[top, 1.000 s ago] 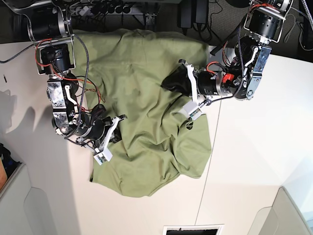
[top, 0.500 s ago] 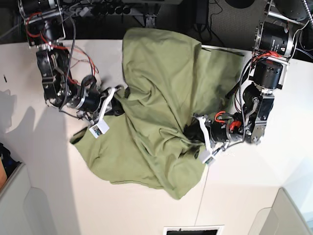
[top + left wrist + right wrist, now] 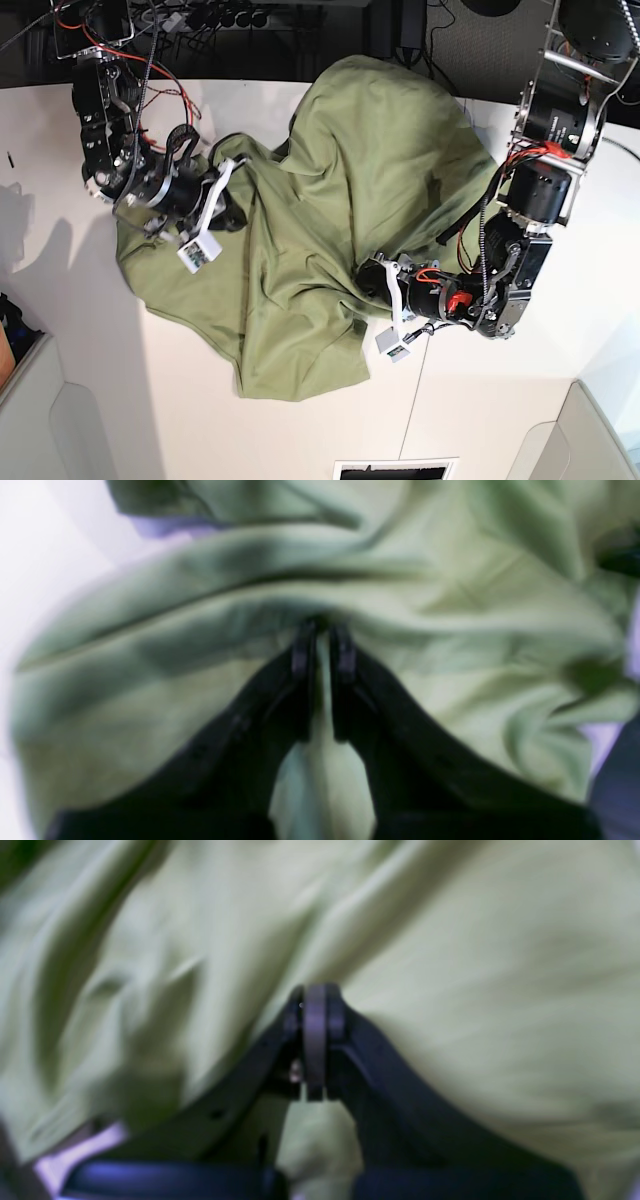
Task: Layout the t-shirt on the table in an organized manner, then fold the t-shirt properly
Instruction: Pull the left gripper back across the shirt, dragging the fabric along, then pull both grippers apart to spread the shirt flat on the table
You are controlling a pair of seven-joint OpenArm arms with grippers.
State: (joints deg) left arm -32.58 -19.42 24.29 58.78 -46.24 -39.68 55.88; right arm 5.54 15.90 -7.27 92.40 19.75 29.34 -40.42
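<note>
The olive-green t-shirt (image 3: 330, 200) lies crumpled in a diagonal heap across the middle of the white table (image 3: 500, 400). On the right side of the base view, my left gripper (image 3: 370, 282) sits at the shirt's front right edge. In the left wrist view the left gripper (image 3: 322, 630) is shut on a fold of the t-shirt (image 3: 450, 580), and cloth shows between its jaws. My right gripper (image 3: 238, 195) is at the shirt's back left. In its wrist view the right gripper (image 3: 315, 995) is shut, and creases of the t-shirt (image 3: 475, 940) run in to its tips.
A power strip and cables (image 3: 200, 18) run behind the table's back edge. Grey bin corners stand at the front left (image 3: 30, 400) and front right (image 3: 600, 430). A dark slot (image 3: 395, 470) sits at the front edge. A thin seam (image 3: 420, 400) crosses the tabletop.
My left gripper came from the back right toward the front middle, dragging cloth with it. My right gripper moved toward the back left. The shirt went from crumpled to bunched diagonally.
</note>
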